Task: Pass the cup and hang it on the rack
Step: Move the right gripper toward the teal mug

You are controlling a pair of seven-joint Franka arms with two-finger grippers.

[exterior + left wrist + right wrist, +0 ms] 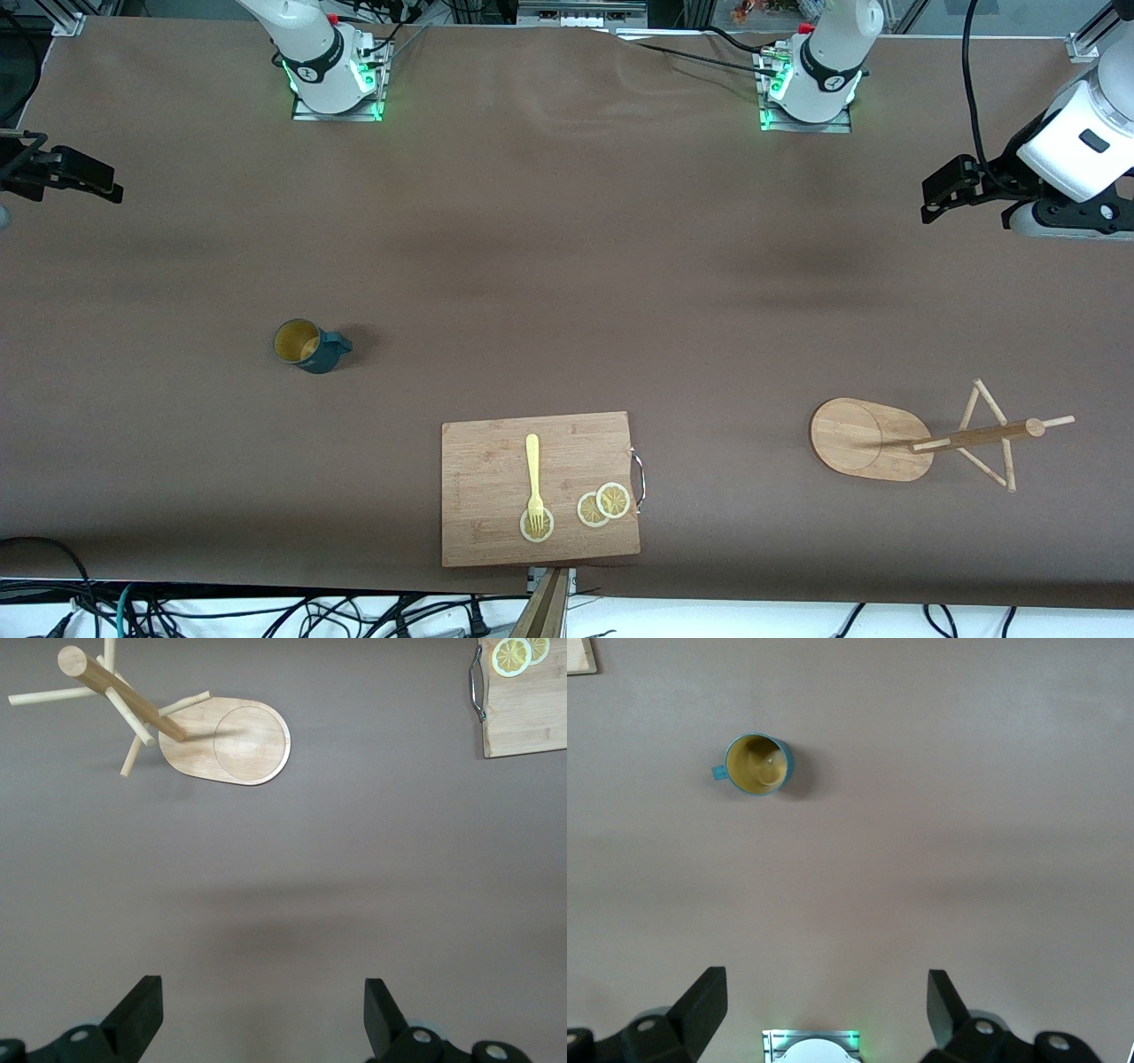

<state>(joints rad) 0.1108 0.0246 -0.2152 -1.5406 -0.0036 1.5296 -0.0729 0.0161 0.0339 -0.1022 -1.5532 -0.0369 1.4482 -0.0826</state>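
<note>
The dark teal cup (306, 346) (757, 764) stands upright on the brown table toward the right arm's end, its yellowish inside showing. The bamboo rack (864, 439) (235, 740) stands toward the left arm's end, its post (974, 436) carrying thin crossing pegs. My left gripper (930, 199) (263, 992) hangs open and empty over bare table at the left arm's end. My right gripper (80, 173) (827, 988) hangs open and empty over bare table at the right arm's end, well apart from the cup.
A wooden cutting board (487, 496) (532, 718) lies near the front camera's edge, between cup and rack. On it are a yellow fork (533, 478) and lemon slices (604, 505). Both arm bases (332, 80) (811, 89) stand along the table edge farthest from the front camera.
</note>
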